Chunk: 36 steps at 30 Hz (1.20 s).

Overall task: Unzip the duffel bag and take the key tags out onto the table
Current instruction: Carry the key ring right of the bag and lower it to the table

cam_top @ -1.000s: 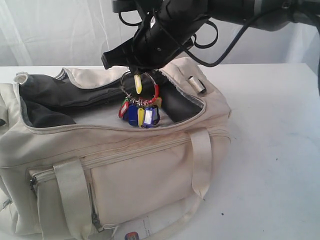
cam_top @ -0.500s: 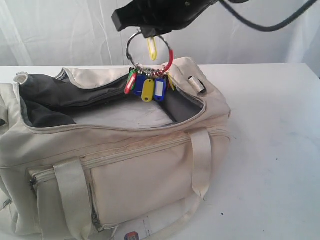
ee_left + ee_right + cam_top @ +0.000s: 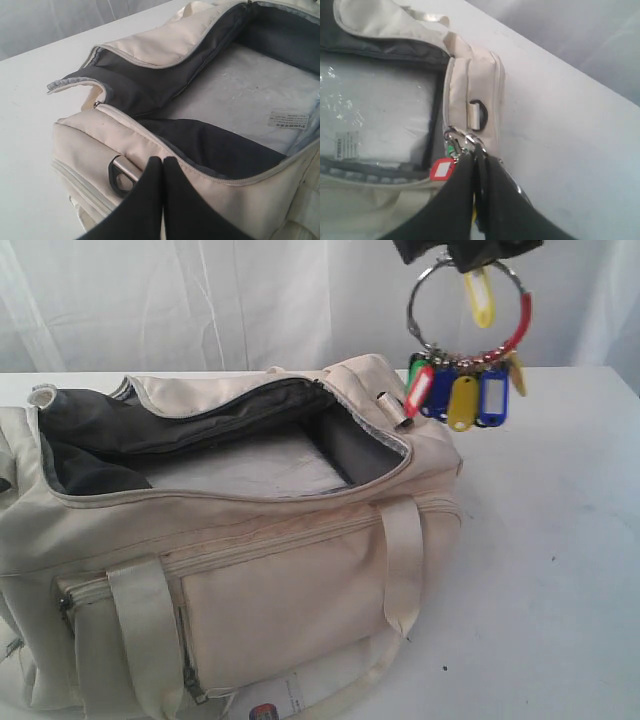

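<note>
Key tags (image 3: 460, 390) dangle in mid-air above the right end of the unzipped duffel bag (image 3: 270, 590), their ring pinched between the closed right fingers (image 3: 465, 195). Left fingers (image 3: 150, 185), pressed together and empty, hover by the bag's open rim on the white table (image 3: 560, 540).

We see a white curtain (image 3: 200, 300) hanging behind everything in the exterior view, falling in soft vertical folds across the whole width, with brighter and greyer bands alternating along them. In front of it lies a plain white surface (image 3: 560, 540), whose far edge meets the curtain in a straight line. On its right part we pick out a few tiny dark specks (image 3: 552, 560). The light is even and diffuse, and shadows on the surface are faint and soft-edged. In both wrist views we find the same white surface ending at a pale, blurred backdrop.
</note>
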Each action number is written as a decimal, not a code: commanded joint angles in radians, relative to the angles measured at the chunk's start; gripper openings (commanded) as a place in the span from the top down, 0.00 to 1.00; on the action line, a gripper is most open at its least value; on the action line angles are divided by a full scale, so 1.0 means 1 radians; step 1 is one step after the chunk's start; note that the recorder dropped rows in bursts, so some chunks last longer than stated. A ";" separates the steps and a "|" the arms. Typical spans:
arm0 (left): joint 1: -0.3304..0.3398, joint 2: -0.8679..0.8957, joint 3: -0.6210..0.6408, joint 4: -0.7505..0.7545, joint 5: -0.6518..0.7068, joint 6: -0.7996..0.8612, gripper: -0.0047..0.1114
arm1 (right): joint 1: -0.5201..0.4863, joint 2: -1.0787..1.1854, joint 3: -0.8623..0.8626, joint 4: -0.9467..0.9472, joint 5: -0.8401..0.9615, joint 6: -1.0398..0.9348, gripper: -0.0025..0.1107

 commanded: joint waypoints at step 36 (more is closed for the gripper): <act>0.002 -0.009 0.009 -0.079 0.012 0.002 0.96 | -0.070 0.155 0.863 -0.298 -0.595 0.666 0.98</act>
